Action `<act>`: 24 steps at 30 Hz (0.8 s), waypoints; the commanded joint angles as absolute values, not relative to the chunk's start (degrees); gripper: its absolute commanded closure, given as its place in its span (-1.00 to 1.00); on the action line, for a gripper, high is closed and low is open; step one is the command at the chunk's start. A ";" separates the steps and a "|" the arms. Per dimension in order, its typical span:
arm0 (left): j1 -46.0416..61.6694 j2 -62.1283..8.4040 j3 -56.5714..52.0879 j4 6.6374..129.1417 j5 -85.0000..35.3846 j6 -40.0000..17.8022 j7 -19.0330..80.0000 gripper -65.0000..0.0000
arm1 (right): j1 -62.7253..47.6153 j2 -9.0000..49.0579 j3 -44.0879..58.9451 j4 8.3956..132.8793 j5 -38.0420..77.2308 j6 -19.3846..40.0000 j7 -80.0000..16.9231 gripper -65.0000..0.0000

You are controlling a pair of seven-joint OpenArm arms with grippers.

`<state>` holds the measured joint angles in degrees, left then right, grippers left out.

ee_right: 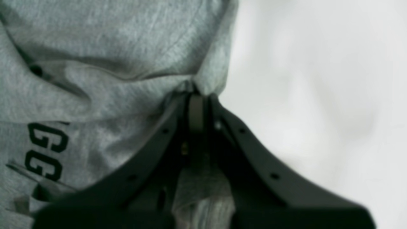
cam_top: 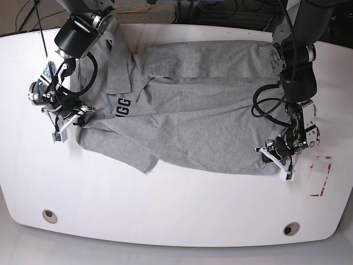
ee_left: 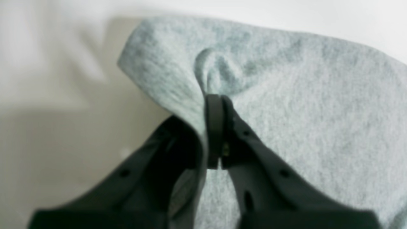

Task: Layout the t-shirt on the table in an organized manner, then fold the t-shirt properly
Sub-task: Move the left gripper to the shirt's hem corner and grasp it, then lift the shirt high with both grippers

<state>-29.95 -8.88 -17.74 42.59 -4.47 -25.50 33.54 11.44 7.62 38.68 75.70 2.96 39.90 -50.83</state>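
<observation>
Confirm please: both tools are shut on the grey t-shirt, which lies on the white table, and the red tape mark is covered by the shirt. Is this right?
Not quite. The red tape mark lies bare on the table, beside the t-shirt, as the base view shows. The left tool and right tool are indeed shut on the shirt.

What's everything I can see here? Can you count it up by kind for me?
T-shirt: 1
Table: 1
Grippers: 2, left gripper and right gripper, each pinched shut on the t-shirt
Round holes in the table: 2
Red tape mark: 1
Total: 7
</observation>
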 commanded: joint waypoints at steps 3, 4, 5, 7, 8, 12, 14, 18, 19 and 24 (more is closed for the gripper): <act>-31.08 -9.27 -17.80 43.47 -4.53 -25.63 33.98 0.98 | 12.70 8.48 38.64 76.97 3.74 40.00 -49.71 1.00; -31.08 -9.27 -17.89 43.82 -4.53 -25.63 33.98 0.98 | 12.79 8.48 38.64 77.05 3.74 40.00 -49.71 1.00; -31.08 -9.27 -17.89 44.53 -4.62 -25.63 33.98 0.98 | 12.79 8.48 38.64 77.41 3.74 40.00 -49.80 1.00; -31.08 -9.27 -17.98 46.37 -4.62 -25.71 34.24 0.98 | 12.79 8.48 38.64 78.81 3.74 40.00 -49.80 1.00; -31.08 -9.19 -17.98 47.16 -4.62 -25.71 34.33 0.98 | 12.70 8.48 38.64 79.60 3.74 40.00 -49.80 1.00; -29.67 -9.10 -17.98 51.65 -4.62 -25.71 35.47 0.97 | 12.53 8.48 38.64 84.18 3.82 40.00 -50.24 1.00; -29.41 -9.01 -17.98 53.93 -4.62 -25.71 37.58 0.97 | 12.53 8.48 38.64 85.67 3.74 40.00 -51.74 1.00; -29.32 -9.01 -17.98 58.86 -5.05 -25.80 40.66 0.97 | 12.70 8.75 38.81 88.22 3.74 40.00 -54.64 1.00; -29.23 -9.01 -17.98 61.14 -6.02 -25.80 41.71 0.97 | 12.79 8.75 38.73 89.89 3.74 40.00 -55.34 1.00; -29.23 -9.27 -17.98 67.03 -10.51 -25.80 45.58 0.97 | 13.14 8.75 38.46 94.55 3.82 40.00 -56.84 1.00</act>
